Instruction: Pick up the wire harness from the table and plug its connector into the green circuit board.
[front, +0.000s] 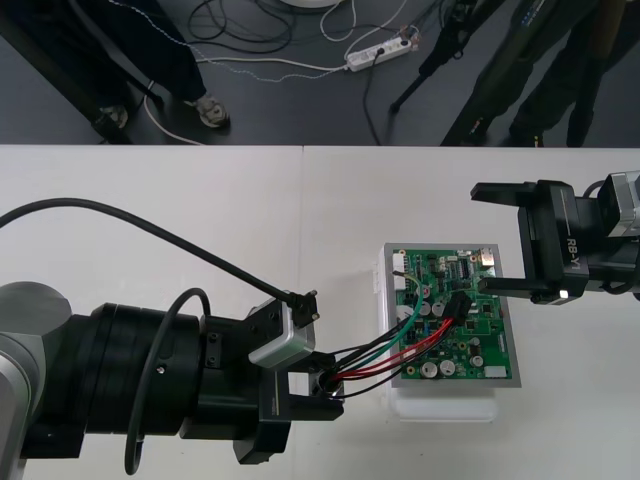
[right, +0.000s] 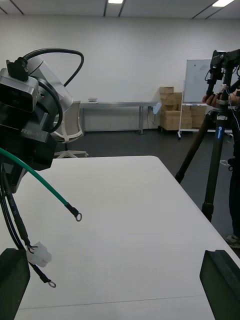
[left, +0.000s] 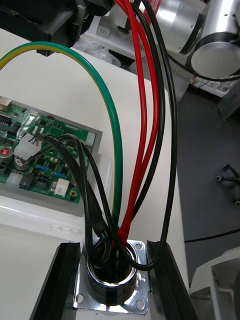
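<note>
Left gripper (left: 114, 247) is clamped on the round metal socket (left: 111, 287) of the wire harness (front: 395, 352), with one black finger (left: 62, 285) pressed against each side of the square flange. From the socket the wires (left: 150, 125) (red, black, and a green one with some yellow on it) loop up and out ahead of those fingers. They run over to the green circuit board (front: 470, 335), which sits on its white base (front: 440, 405) just past that gripper's tips. The black plug (front: 458, 305) hangs in the air above the board, so it's not actually seated. Right gripper (front: 480, 238) is on the board's far side, pointing back toward the left one, spread wide with nothing between its fingers. One of them hangs over the board's edge right beside the plug, and the other is out past the board over bare table (front: 200, 220). In the right wrist cam, a loose green lead (right: 45, 186) ending in a ring and a little white connector (right: 41, 259) dangle just ahead of the right gripper's fingers.
</note>
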